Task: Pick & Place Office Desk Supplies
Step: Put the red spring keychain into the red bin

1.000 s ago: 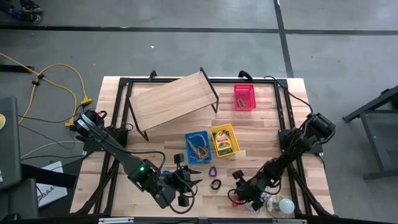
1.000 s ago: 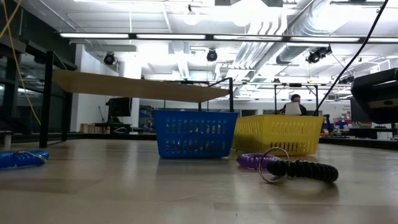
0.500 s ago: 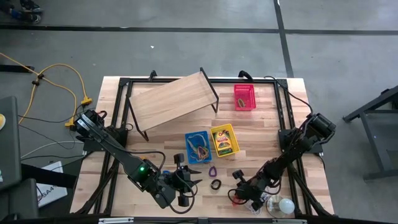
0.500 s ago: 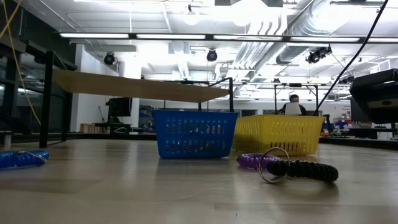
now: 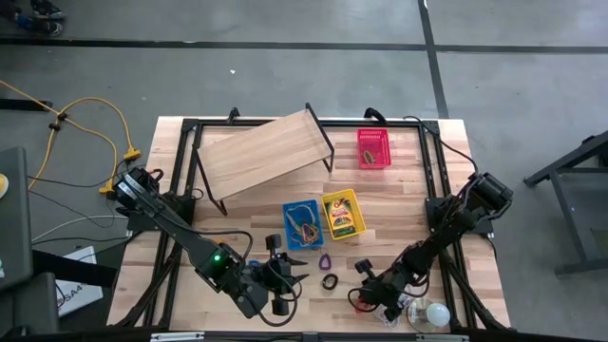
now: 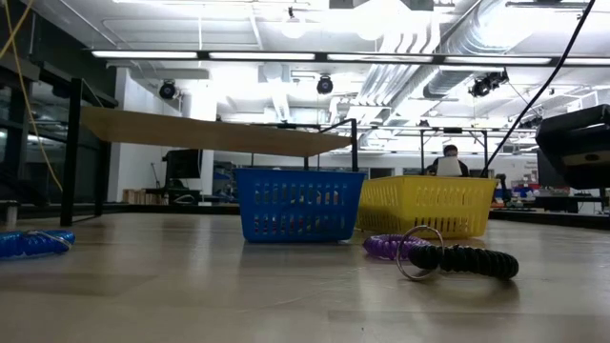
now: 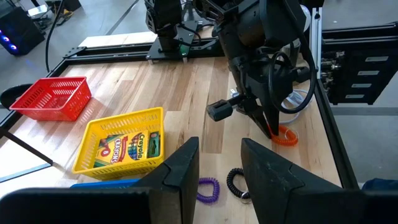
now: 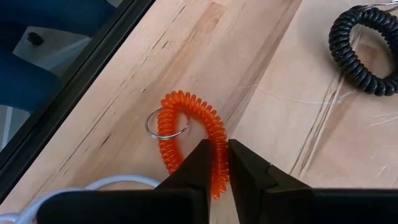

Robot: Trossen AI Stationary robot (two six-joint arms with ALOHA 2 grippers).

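The right gripper [image 8: 216,163] is down at the near edge of the table [image 5: 399,204], its two fingers pinched onto one side of an orange-red coiled loop [image 8: 189,137] that lies flat on the wood with a small metal ring through it; a thin white cord [image 8: 93,186] curls just beside the loop. A black coiled loop [image 8: 364,50] lies apart from it, with a purple loop [image 7: 208,190] next to that. The left gripper [image 7: 217,165] hovers near the table's front, fingers parted with nothing between them. The blue basket [image 5: 302,224] and the yellow basket [image 5: 343,215], which holds the crayon box [image 7: 127,148], stand side by side mid-table; the red basket [image 5: 373,148] sits well apart toward the far edge
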